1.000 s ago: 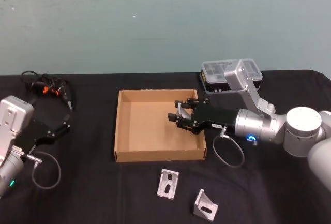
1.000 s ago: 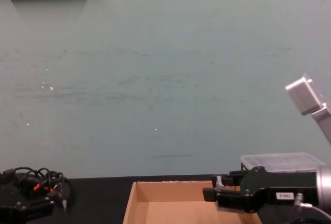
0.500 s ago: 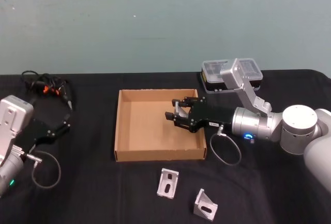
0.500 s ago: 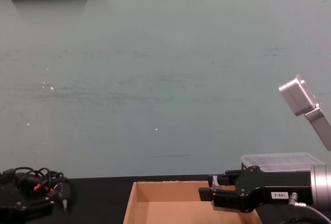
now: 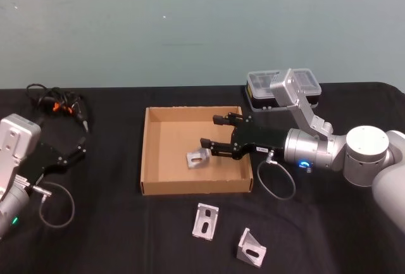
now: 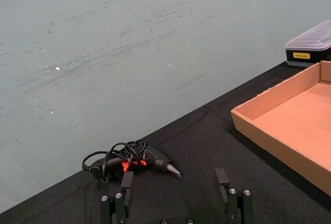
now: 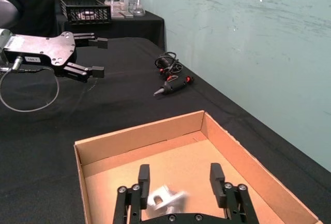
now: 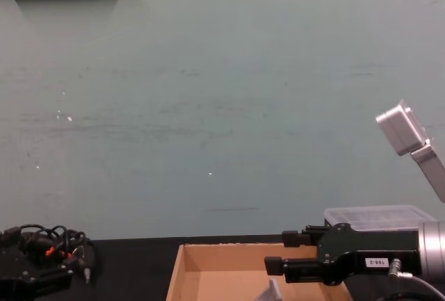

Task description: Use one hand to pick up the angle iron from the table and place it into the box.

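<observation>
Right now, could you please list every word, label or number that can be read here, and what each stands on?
"188-2", blurred, so uncertain: white label on the right gripper.
Too small to read: yellow label on the black plastic case.
Too small to read: pale sticker on the left gripper.
</observation>
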Controlling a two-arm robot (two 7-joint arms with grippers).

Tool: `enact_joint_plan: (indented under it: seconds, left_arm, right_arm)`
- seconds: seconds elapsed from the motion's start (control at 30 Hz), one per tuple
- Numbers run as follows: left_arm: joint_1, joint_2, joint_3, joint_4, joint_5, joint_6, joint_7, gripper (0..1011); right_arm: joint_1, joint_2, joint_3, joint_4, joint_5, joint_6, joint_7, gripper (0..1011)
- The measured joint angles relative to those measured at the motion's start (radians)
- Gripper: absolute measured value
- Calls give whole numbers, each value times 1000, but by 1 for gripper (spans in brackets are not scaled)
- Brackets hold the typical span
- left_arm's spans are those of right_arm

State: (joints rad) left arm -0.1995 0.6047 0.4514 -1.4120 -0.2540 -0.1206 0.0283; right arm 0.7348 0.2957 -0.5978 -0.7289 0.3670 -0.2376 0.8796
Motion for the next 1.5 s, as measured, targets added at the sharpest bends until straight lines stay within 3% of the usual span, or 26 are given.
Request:
enact_joint_plan:
  seconds: [0.3, 0.6, 0.77, 0.93, 1.27, 1.5]
  left_arm:
    - [0, 0, 0, 0, 0, 0, 0, 1000]
    - [0, 0, 0, 0, 0, 0, 0, 1000]
    - [0, 0, 0, 0, 0, 0, 0, 1000]
    - [0, 0, 0, 0, 0, 0, 0, 1000]
    - [0, 0, 0, 0, 0, 0, 0, 1000]
    - [0, 0, 0, 0, 0, 0, 0, 1000]
  right_arm:
    - [-1, 1, 0, -1, 1, 1, -2, 985]
    - [-4, 4, 1, -10, 0, 3, -4, 1004]
    - [-44, 33, 16, -92, 0, 23, -22, 1004]
    - [-112, 82, 38, -221, 20, 58, -40, 1004]
    - [-256, 198, 68, -472, 85, 133, -63, 1004]
    - [-332, 269, 72, -594, 111, 154, -74, 1004]
